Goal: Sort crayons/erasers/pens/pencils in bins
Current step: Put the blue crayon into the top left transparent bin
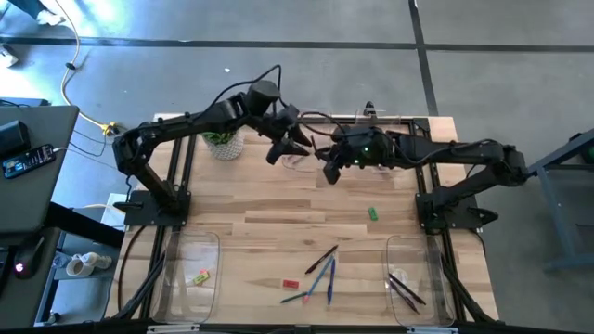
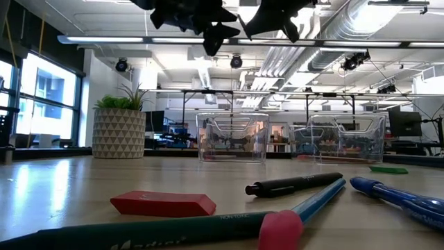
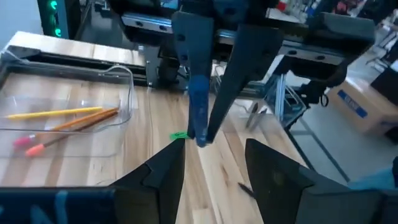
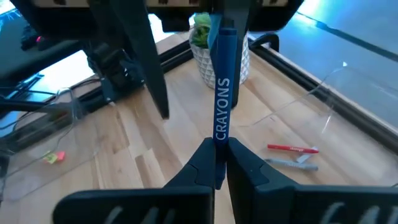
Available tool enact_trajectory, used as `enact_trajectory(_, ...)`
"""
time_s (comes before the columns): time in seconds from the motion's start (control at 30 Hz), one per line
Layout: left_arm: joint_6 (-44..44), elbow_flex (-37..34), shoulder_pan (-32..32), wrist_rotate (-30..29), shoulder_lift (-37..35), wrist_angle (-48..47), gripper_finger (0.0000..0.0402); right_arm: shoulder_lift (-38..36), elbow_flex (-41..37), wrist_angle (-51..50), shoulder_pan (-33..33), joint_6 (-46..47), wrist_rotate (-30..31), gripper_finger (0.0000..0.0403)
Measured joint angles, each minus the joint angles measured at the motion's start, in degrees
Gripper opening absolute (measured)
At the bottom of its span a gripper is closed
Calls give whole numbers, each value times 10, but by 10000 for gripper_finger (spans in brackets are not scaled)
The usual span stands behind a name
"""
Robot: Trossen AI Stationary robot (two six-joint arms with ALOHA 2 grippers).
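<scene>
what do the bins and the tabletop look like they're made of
The bins: seemingly clear, glossy plastic, since the room shows through their walls and the rims catch light. The tabletop: probably light wood planks with a smooth sheen; visible grain and seams, though a laminate can't be ruled out.

plant (image 1: 224,142) far-left on table (image 1: 278,213) | pens (image 1: 320,269) near-centre | eraser (image 1: 373,213) right of centre
</scene>
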Motion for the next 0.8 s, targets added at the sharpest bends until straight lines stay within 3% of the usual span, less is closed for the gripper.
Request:
enact_trajectory(0.37,-63,0,-5,-38,1,72,156,-1,0,2,-29,-31,-43,2)
enact_trajectory(0.53,-70,1,-6,-89,1,73,154,-1,0,3,-40,-41,-49,2)
enact_trajectory(0.8,-74,1,-6,-100,1,73,90,-1,0,3,-55,-41,-70,2)
